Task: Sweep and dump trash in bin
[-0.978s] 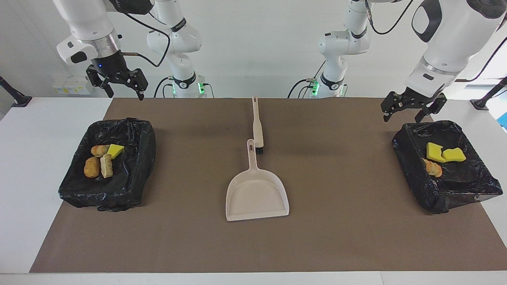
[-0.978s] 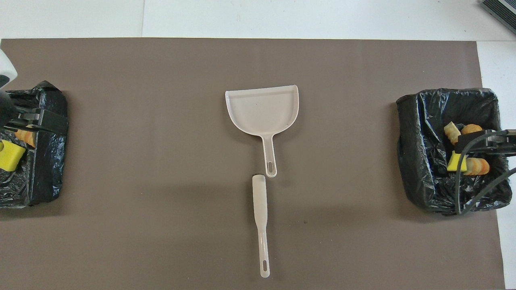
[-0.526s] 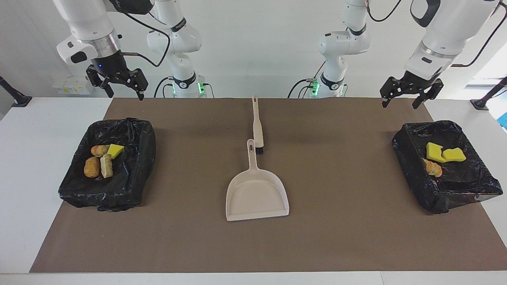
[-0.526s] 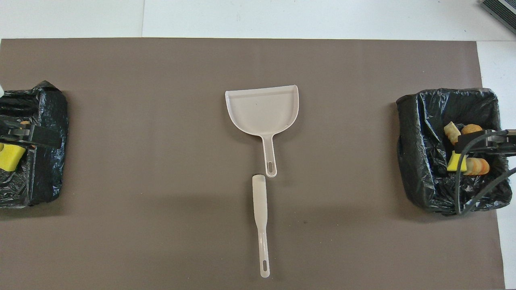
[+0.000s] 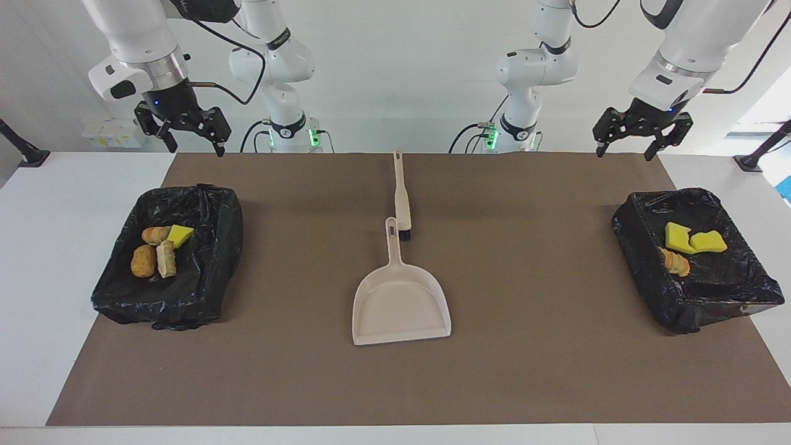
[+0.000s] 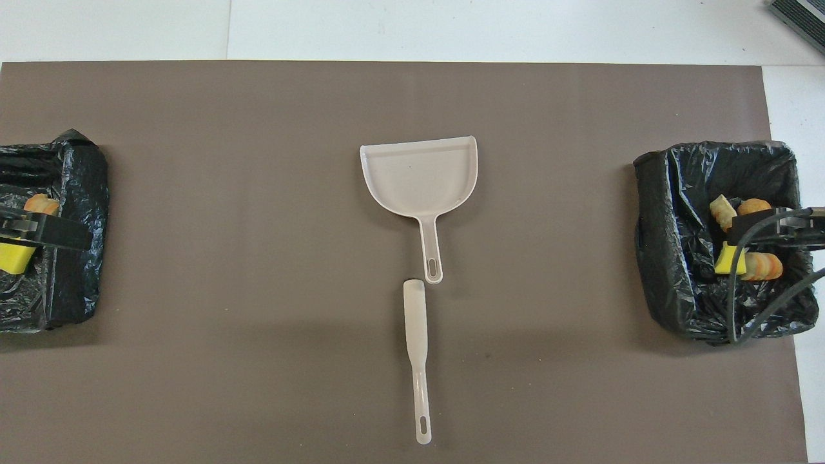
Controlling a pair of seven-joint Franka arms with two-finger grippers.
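Observation:
All the trash lies in two black-lined bins. The bin [image 5: 222,247] at the right arm's end holds several scraps: a yellow sponge chunk [image 5: 180,235] and bread-like lumps [image 5: 143,261]. The bin [image 5: 636,247] at the left arm's end holds two yellow sponge chunks [image 5: 678,237] and an orange lump [image 5: 676,262]. My right gripper [image 5: 196,150] hangs open and empty, high over its bin. My left gripper [image 5: 623,154] hangs open and empty, high over the other bin. In the overhead view each gripper, the left [image 6: 45,230] and the right [image 6: 770,225], covers part of its bin's trash.
The beige dustpan [image 5: 400,303] lies empty at the middle of the brown mat [image 5: 544,371], its handle toward the robots. The beige brush [image 5: 401,198] lies in line with it, nearer to the robots, its bristle end beside the pan's handle. Both show in the overhead view: dustpan [image 6: 419,177], brush [image 6: 417,348].
My left gripper has shifted a little toward the robots, still well above its bin's rim. The right arm, the trash, the dustpan and the brush have not moved.

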